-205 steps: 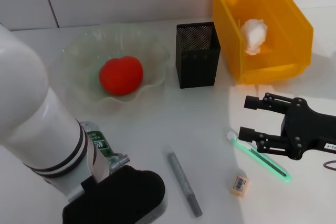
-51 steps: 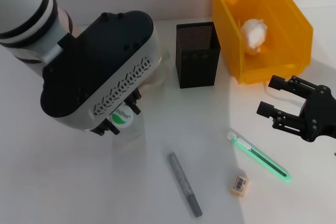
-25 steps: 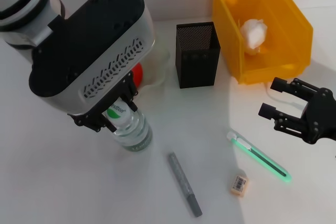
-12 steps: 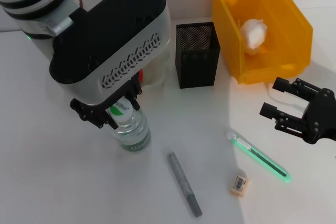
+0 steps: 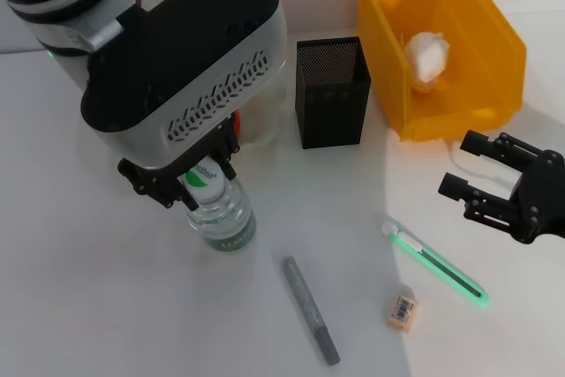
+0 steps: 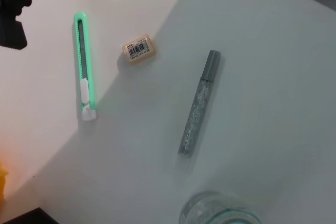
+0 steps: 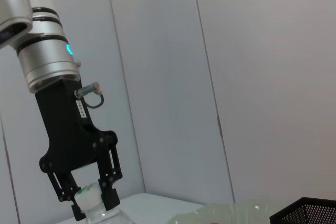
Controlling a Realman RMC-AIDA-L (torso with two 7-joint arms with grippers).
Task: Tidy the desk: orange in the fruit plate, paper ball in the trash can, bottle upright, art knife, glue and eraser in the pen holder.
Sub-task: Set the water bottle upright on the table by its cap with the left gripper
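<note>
Since half a second ago the left gripper (image 5: 196, 188) has edged slightly toward nine o'clock, the bottle (image 5: 218, 215) held at a slight tilt under it, fingers set either side of the white cap. From the head view, the arm's housing hides nearly all of the fruit plate and the orange (image 5: 236, 118), of which only a red sliver shows. At two o'clock the paper ball (image 5: 426, 60) lies in the trash can (image 5: 459, 112); the pen holder (image 5: 331, 92) stands just beside it. The right gripper (image 5: 477, 174) hovers at three o'clock, fingers apart, holding nothing. The art knife (image 5: 434, 265), eraser (image 5: 402, 310) and glue (image 5: 310, 309) lie toward five o'clock.

The left wrist view shows those three, with only the bottle's rim (image 6: 220, 211).

The right wrist view shows the left gripper (image 7: 89, 203) closed on the bottle's cap (image 7: 88, 193), the plate's rim (image 7: 231, 211) and a mesh corner (image 7: 310, 208).
</note>
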